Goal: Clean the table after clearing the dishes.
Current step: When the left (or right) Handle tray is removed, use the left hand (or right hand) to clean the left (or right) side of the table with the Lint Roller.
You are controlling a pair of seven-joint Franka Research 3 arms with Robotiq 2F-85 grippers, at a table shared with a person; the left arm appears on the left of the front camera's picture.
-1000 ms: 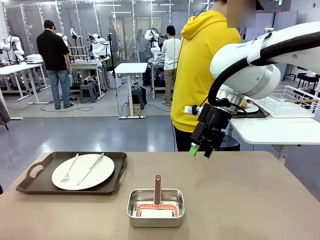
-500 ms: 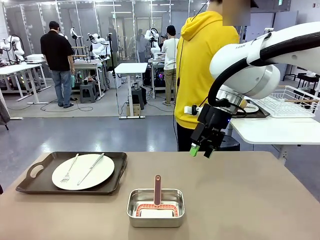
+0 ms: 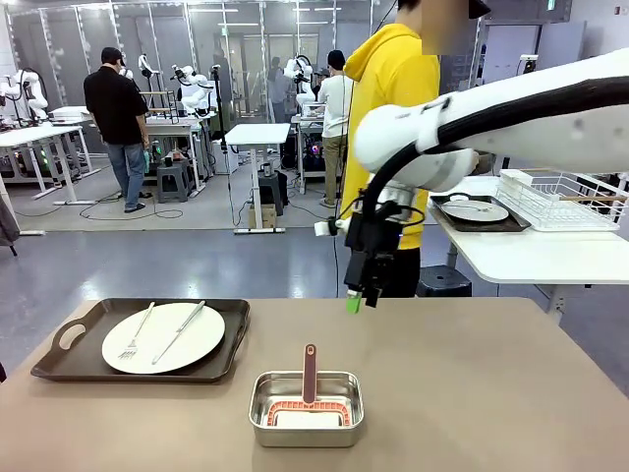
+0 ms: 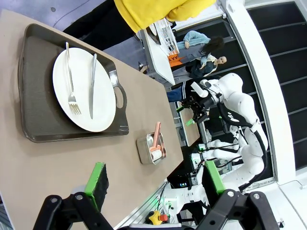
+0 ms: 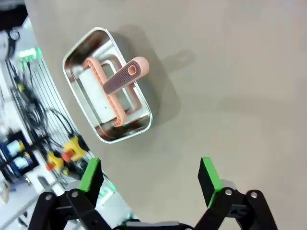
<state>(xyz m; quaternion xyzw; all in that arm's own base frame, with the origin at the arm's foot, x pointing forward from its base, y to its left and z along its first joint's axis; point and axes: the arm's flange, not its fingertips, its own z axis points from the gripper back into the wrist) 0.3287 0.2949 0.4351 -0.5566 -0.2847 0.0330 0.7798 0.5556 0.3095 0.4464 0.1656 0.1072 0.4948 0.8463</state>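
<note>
On the tan table [image 3: 472, 393], at the left, a dark tray [image 3: 74, 336] holds a white plate [image 3: 163, 337] with a fork and a knife. The left wrist view looks down on the same plate [image 4: 84, 96] and tray [image 4: 38, 110]. A second plate [image 3: 475, 210] on a tray sits on the white side table at the right. My right gripper [image 3: 361, 301] hangs open above the table's far middle, and its view has the table [image 5: 216, 72] below its open fingers [image 5: 148, 175]. My left gripper [image 4: 156, 179] is open and holds nothing.
A small steel pan [image 3: 307, 406] with a pink-handled brush stands near the front middle, also seen as the pan [image 5: 108, 86] and the pan [image 4: 152, 147]. A person in a yellow hoodie [image 3: 388, 108] stands at the far edge. A wire rack [image 3: 565, 202] sits on the side table.
My right arm has swung left over the table, carrying its open gripper toward the middle. The person has shifted slightly left. Plate, tray and pan have not moved.
</note>
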